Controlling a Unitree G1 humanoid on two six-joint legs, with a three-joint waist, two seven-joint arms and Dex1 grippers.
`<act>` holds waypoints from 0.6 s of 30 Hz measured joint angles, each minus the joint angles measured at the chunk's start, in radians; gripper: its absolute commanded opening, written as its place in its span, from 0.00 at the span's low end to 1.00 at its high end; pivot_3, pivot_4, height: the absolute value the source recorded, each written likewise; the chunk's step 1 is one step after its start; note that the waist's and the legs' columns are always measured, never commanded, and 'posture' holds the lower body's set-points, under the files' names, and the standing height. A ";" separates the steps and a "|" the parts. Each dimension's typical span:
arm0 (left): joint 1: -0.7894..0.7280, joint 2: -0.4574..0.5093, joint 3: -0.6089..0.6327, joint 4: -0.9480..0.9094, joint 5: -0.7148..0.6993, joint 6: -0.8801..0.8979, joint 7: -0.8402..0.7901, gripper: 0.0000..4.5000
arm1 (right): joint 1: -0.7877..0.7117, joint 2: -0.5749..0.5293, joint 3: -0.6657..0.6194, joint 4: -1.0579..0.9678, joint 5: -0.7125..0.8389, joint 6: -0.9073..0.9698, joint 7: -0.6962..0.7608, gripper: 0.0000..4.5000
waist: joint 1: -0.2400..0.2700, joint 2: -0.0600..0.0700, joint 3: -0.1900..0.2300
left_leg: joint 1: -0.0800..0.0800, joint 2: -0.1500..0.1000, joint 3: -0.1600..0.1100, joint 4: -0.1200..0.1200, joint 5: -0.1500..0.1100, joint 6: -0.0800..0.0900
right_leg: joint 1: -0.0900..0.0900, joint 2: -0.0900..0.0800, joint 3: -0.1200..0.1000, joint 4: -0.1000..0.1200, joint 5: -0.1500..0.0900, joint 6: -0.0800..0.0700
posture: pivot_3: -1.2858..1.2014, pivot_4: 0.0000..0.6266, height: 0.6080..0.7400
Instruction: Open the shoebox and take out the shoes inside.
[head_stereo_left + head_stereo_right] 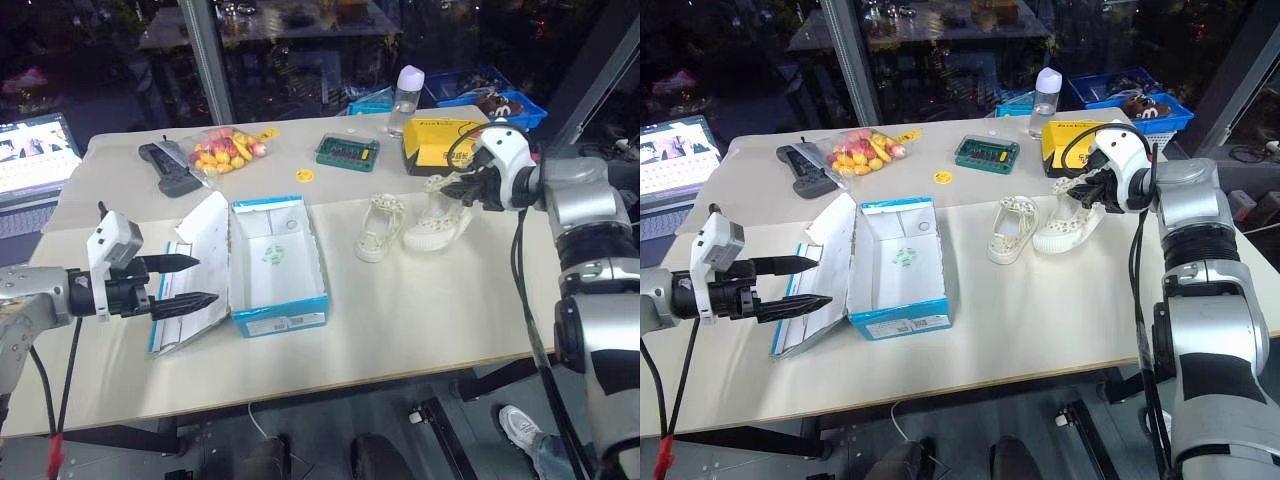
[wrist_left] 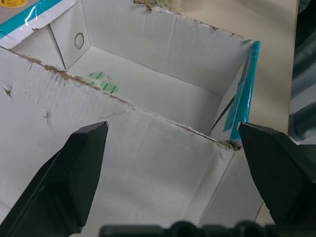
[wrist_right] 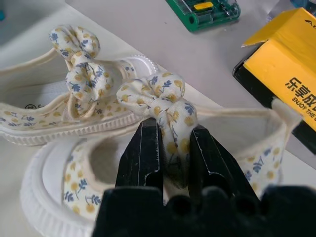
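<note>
Pale beige table (image 1: 420, 310) — dark glass wall (image 1: 300, 40) behind, metal mullion (image 1: 205, 55), grey floor (image 1: 330, 420) beneath.

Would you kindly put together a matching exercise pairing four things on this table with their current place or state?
Things:
1. Bright blue cardboard shoebox
2. Cream floral shoe with fabric bow
3. Left end effector
4. Yellow rectangular box

States:
A. Fingers spread open over the box's white lid flap
B. Empty, lid folded open to the robot's left
C. Pinched by its bow in the right end effector
D. At the table's far side, behind the shoes

Pairs: 1-B, 2-C, 3-A, 4-D
</note>
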 measured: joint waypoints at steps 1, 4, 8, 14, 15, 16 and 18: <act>0.002 0.000 0.002 0.000 0.000 0.002 0.000 1.00 | 0.000 0.000 0.001 0.000 -0.002 -0.001 0.001 0.16 | 0.000 0.000 0.000 | 0.000 0.000 0.000 0.000 0.000 0.000 | 0.000 0.000 0.000 0.000 0.000 0.000 | 0.52 0.24 1.00; 0.004 0.000 0.007 -0.001 0.000 0.009 0.002 1.00 | 0.004 0.007 0.015 0.015 -0.015 -0.026 -0.005 0.16 | 0.000 0.000 0.000 | 0.000 0.000 0.000 0.000 0.000 0.000 | 0.000 0.000 0.000 0.000 0.000 0.000 | 0.52 0.24 1.00; 0.004 0.000 0.008 -0.011 0.000 0.012 0.006 1.00 | 0.033 0.045 0.020 0.069 -0.023 -0.063 -0.033 0.16 | 0.000 0.000 0.000 | 0.000 0.000 0.000 0.000 0.000 0.000 | 0.000 0.000 0.000 0.000 0.000 0.000 | 0.52 0.24 1.00; 0.004 0.000 0.008 -0.018 -0.001 0.013 0.019 1.00 | 0.059 0.072 0.027 0.146 -0.052 -0.132 -0.112 0.22 | -0.001 0.000 0.000 | 0.000 0.000 0.000 0.000 0.000 0.000 | 0.000 0.000 0.000 0.000 0.000 0.000 | 0.52 0.24 1.00; 0.004 0.000 0.008 -0.019 -0.001 0.013 0.020 1.00 | 0.059 0.073 0.024 0.151 -0.052 -0.139 -0.118 0.29 | -0.002 0.000 0.000 | 0.000 0.000 0.000 0.000 0.000 0.000 | 0.000 0.000 0.000 0.000 0.000 0.000 | 0.52 0.24 1.00; 0.004 0.000 0.008 -0.019 -0.001 0.013 0.021 1.00 | 0.059 0.073 0.022 0.155 -0.052 -0.143 -0.126 0.33 | -0.001 0.000 0.000 | 0.001 0.000 0.000 0.000 0.000 0.000 | 0.000 0.000 0.000 0.001 0.000 0.000 | 0.52 0.24 1.00; 0.004 0.000 0.009 -0.019 -0.001 0.013 0.024 1.00 | 0.059 0.073 0.018 0.161 -0.052 -0.143 -0.142 0.49 | -0.001 0.000 0.000 | 0.001 0.000 0.000 0.000 0.000 0.000 | 0.001 0.000 0.000 0.001 0.000 0.000 | 0.52 0.24 1.00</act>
